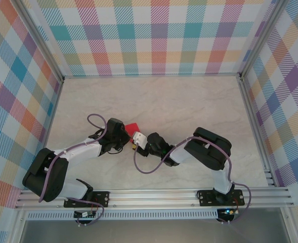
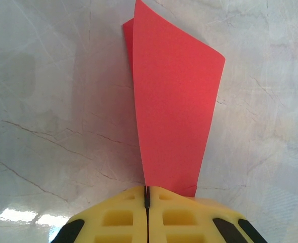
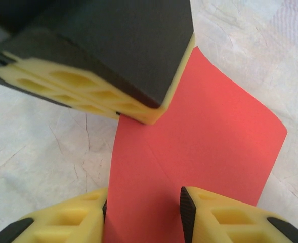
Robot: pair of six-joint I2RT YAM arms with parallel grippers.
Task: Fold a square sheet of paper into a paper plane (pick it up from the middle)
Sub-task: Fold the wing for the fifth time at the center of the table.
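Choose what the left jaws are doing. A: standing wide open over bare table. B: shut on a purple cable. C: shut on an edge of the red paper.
C: in the left wrist view the left jaws meet with the square sheet of paper pinched in their seam.

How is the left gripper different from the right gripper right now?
The left gripper is squeezed shut; the right gripper has its jaws apart. The left gripper pinches the red paper by an edge; the right gripper just has paper passing between its jaws. Both are yellow and black.
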